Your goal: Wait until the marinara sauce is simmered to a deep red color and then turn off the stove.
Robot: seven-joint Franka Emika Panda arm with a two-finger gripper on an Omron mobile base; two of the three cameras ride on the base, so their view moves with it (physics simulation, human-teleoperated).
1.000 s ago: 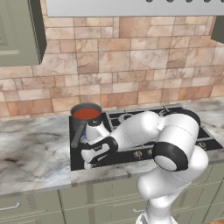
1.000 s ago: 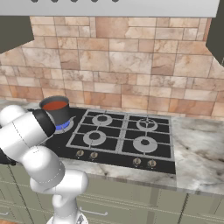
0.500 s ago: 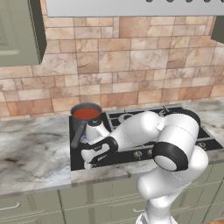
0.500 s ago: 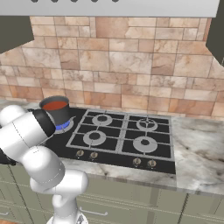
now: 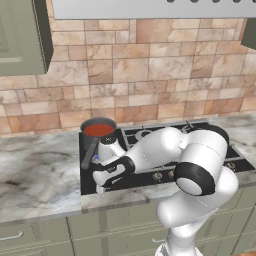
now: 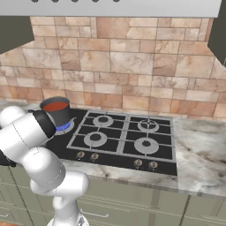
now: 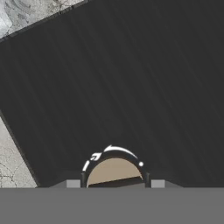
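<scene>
The marinara sauce (image 5: 98, 130) (image 6: 55, 106) is a red disc in a small dark saucepan (image 5: 90, 152) on the stove's back left burner. A blue flame (image 6: 64, 127) shows under the pan. The stove (image 5: 149, 169) (image 6: 117, 152) is a black cooktop set in a marble counter. My gripper (image 5: 101, 188) reaches down to the stove's front left corner, in front of the pan's handle. In the hand view a round tan-topped knob (image 7: 114, 169) sits between my two fingertips (image 7: 73, 183), and the gripper (image 7: 114, 184) is shut on it.
More knobs (image 6: 138, 163) line the stove's front edge, with four unlit burners (image 6: 146, 145) behind them. Marble counter (image 5: 35, 172) extends left of the stove and also right (image 6: 201, 154). A brick wall, a hood and a wall cabinet (image 5: 20, 40) rise behind and above.
</scene>
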